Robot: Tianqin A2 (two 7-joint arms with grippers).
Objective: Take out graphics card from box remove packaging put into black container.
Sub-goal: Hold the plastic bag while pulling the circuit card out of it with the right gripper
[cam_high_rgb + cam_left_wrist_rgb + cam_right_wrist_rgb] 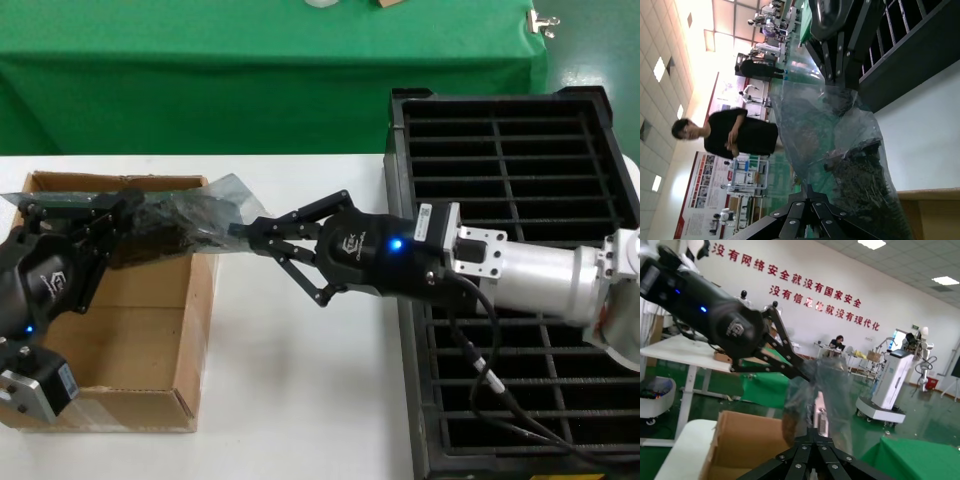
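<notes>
- The cardboard box [120, 330] sits at about 8 o'clock on the white table [300, 400], open at the top, with its floor showing bare.
- The left gripper [122, 208] hangs over the box's far edge, at about 9 o'clock, with its fingers pinched on one end of the anti-static bag [185, 220].
- The graphics card [821, 422] is inside this bag, held in the air between both grippers; its dark body and a metal part show through.
- The right gripper [245, 232], near the centre, has its fingertips closed on the other end of the bag.
- To do this step well, I think the pull must be slow and straight, so the card slides out without dropping.
- The black container [520, 250] waits at 3 o'clock, its slots free.
</notes>
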